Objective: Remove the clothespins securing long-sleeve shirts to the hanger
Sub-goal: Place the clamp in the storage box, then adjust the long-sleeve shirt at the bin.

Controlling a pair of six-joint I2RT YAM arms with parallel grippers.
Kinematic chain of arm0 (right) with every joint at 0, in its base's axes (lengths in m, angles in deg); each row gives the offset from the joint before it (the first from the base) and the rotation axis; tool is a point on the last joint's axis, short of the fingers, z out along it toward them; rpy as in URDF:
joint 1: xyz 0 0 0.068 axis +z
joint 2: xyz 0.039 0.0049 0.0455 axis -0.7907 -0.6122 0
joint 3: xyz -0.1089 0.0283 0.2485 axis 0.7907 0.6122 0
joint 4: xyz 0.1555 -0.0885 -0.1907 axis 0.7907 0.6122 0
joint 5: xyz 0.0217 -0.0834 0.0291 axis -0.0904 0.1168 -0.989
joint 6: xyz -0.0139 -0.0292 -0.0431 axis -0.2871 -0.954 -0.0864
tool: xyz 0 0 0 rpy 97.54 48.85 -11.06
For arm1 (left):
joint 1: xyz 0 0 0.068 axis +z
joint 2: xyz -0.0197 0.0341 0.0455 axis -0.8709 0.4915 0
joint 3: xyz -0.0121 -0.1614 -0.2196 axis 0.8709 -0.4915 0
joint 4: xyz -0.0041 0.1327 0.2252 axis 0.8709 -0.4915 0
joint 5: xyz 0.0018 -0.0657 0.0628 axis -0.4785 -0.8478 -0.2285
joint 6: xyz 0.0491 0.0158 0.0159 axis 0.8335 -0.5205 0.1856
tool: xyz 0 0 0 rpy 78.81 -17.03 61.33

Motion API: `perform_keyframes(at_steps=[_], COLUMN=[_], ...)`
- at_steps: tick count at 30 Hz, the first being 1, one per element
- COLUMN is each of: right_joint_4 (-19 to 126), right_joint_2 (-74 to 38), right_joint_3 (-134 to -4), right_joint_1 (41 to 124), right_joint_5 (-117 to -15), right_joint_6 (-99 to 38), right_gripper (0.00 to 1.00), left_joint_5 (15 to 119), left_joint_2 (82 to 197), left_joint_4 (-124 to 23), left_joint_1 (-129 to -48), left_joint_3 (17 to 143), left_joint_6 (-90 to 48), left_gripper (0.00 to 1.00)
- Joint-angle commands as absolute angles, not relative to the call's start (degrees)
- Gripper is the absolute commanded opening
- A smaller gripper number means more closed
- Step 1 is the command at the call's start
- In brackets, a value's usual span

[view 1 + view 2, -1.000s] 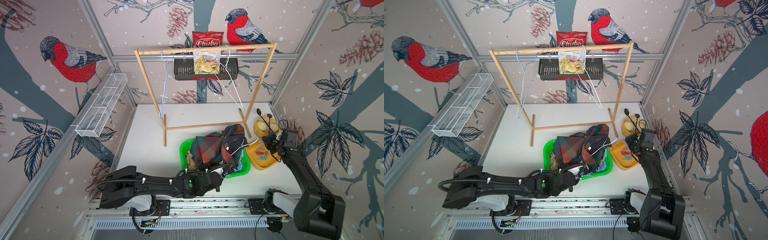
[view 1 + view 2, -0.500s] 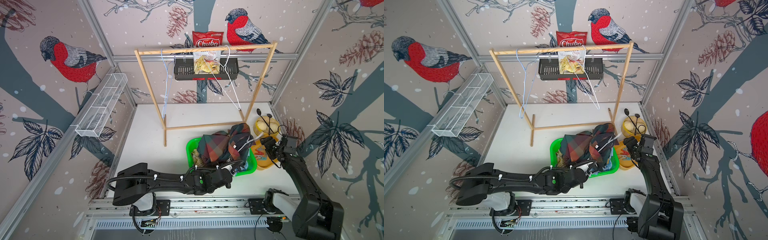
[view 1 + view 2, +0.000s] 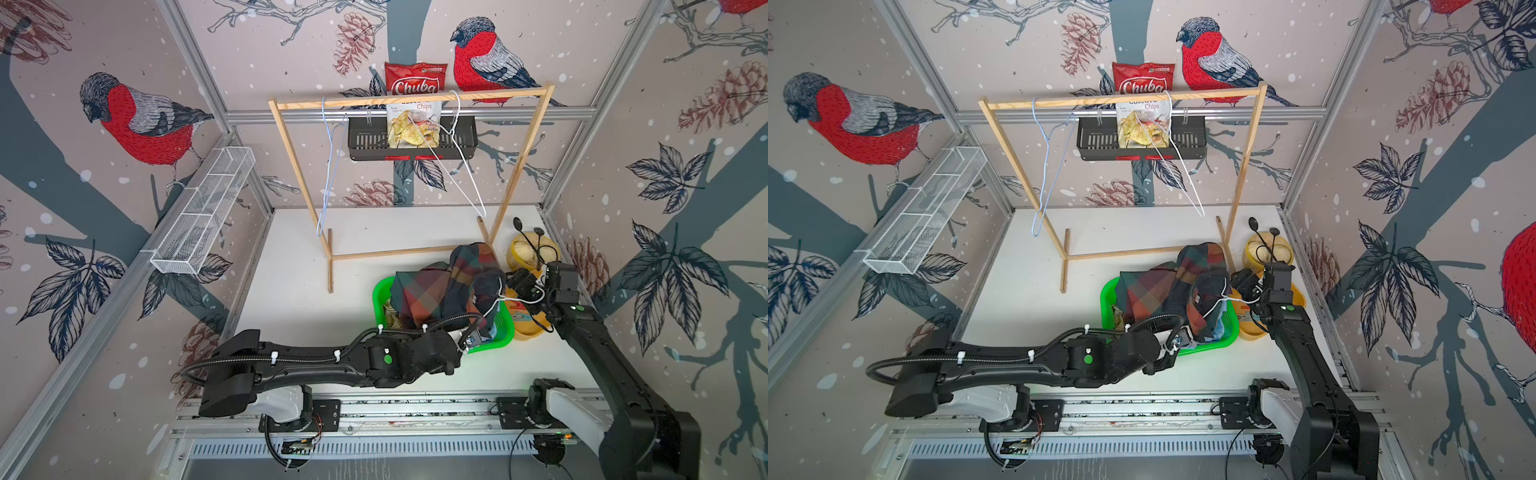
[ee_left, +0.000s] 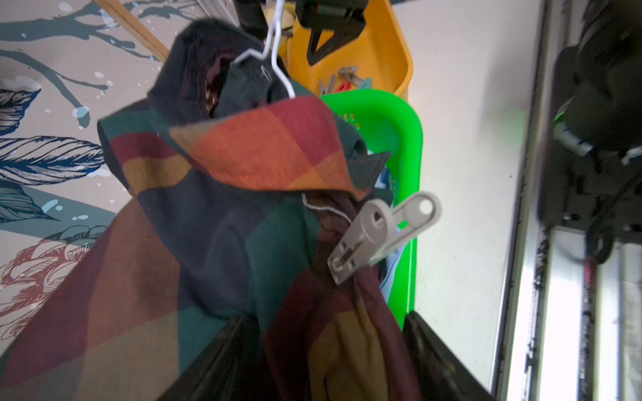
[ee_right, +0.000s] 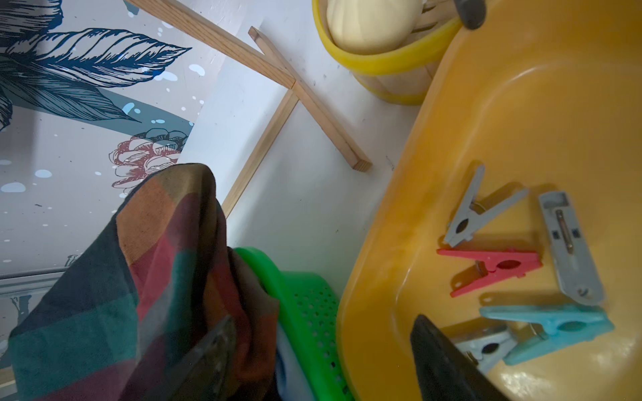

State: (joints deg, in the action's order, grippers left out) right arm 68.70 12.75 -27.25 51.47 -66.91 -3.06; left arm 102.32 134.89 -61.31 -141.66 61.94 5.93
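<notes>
The dark checked long-sleeve shirt [image 3: 440,286] lies heaped on a green basket [image 3: 380,297], still on its white wire hanger [image 4: 276,66]. A whitish-grey clothespin [image 4: 378,236] is clipped to its cloth. Pale blue cloth [image 4: 391,274] shows underneath. My left gripper [image 4: 323,364] is at the basket's near right corner [image 3: 473,338], open, with loose checked cloth between its jaws. My right gripper [image 5: 323,361] hangs open over the green rim and the orange tray's rim [image 3: 515,282], beside the hanger's hook. Loose in the tray [image 5: 434,139] are grey [image 5: 476,211], red [image 5: 493,267] and teal [image 5: 556,326] clothespins.
A wooden rack [image 3: 407,99] stands behind, with a bare blue hanger [image 3: 328,166] and a bare white one [image 3: 465,174]. A black basket with a chips bag [image 3: 411,133] hangs on the back wall. A yellow basket [image 3: 528,253] sits behind the tray. A wire shelf [image 3: 203,216] is on the left wall.
Both grippers have opened. My left arm has reached right to the basket's near right corner. The basket with the shirts has shifted a little right, and my right gripper has come in toward it.
</notes>
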Motion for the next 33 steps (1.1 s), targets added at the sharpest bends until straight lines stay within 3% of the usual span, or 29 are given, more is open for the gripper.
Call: perform_keyframes(at_steps=[1,7,11,16,26,29,33], right_joint_4=[68.7,68.28,67.66,66.79,65.42,64.78,63.73], right_joint_2=[12.42,12.28,12.63,12.56,12.29,11.98,11.68], right_joint_3=[-27.73,-26.69,-25.82,-25.01,-23.26,-23.24,-24.1], right_joint_1=[51.98,52.16,52.2,52.32,52.55,53.32,55.25], right_joint_5=[-65.45,-65.45,-65.79,-66.17,-66.54,-66.79,-66.22], right_joint_6=[-2.56,-2.46,-2.2,-2.5,-4.12,-4.73,-4.92], right_gripper=[0.8,0.8,0.8,0.8,0.8,0.81,0.81], left_joint_5=[96.5,89.39,81.7,71.84,65.58,66.15,67.21], left_joint_2=[131.81,125.1,123.87,132.8,152.52,156.87,159.62], left_joint_4=[-64.05,-65.37,-61.92,-64.83,-72.96,-74.04,-75.88], left_joint_1=[-141.7,-140.58,-132.28,-125.51,-119.74,-119.45,-119.27], left_joint_3=[63.59,65.95,66.89,75.06,90.52,92.89,95.78], left_joint_6=[3.84,1.04,-4.91,-9.4,-12.96,-12.21,-11.69], left_gripper=[0.72,0.77,0.78,0.74,0.71,0.61,0.15])
